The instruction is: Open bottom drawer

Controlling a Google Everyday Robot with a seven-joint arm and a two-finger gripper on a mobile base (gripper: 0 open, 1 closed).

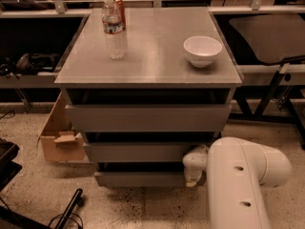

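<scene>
The grey cabinet has three handle-less drawers. The bottom drawer [138, 179] is the narrowest and lowest front, just above the speckled floor, with a dark gap above it. My gripper [192, 177] hangs from the white arm [238, 175] at the right end of the bottom drawer's front, against or very near its top right corner. The arm hides that corner. The mid-sized drawer [138, 152] and the widest top drawer [145, 118] sit above it.
On the cabinet top [152, 56] stand a water bottle [114, 30], a red can [121, 6] behind it, and a white bowl [202, 50]. A cardboard box [59, 140] sits on the floor at the left. Black table frames stand at right [271, 87].
</scene>
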